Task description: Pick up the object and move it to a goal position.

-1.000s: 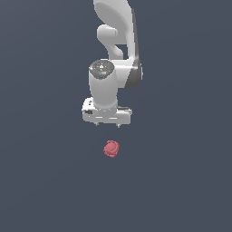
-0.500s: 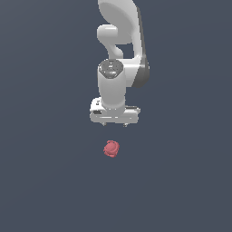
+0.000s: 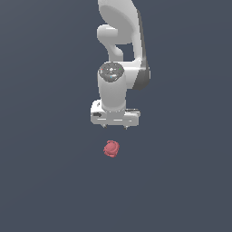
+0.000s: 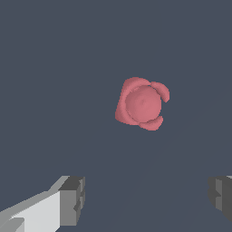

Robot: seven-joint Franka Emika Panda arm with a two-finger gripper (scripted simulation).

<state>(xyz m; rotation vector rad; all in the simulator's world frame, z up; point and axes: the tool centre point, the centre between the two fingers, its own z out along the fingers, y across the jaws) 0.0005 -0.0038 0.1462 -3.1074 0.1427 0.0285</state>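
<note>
Background: plain dark slate-blue all round, with no edge, wall or horizon to be made out; the worktop [image 3: 50,190] is the same flat colour, so its limits cannot be told.
Object: small pinkish-red lumpy object [image 3: 111,148], roundish with a few bumps round its rim, lying on the bare worktop below the gripper and apart from it.
Object in the wrist view: the object [image 4: 142,103] shows whole, a rounded dome in the middle with lobes about it, nothing touching it.
Gripper: white gripper [image 3: 115,127] pointing straight down, jaws spread wide with nothing between them; in the wrist view the two grey fingertips [image 4: 72,200] stand far apart at the frame's edges.
Arm: white jointed arm [image 3: 121,50] rising from the gripper to the top of the exterior view.
Why held so: a vertical, spread gripper above the thing suits a top-down grasp, I judge; the fingers look wide enough to pass either side of the lump.
Alignment: the object sits about midway between the fingertips, so little sideways shift seems needed before the descent.
Step in hand: approach, by my reading; pick not yet made.
Surroundings: nothing else is seen beside the object.
Obstruction: none visible between gripper and object.
Goal position: no marker shows in either view.
</note>
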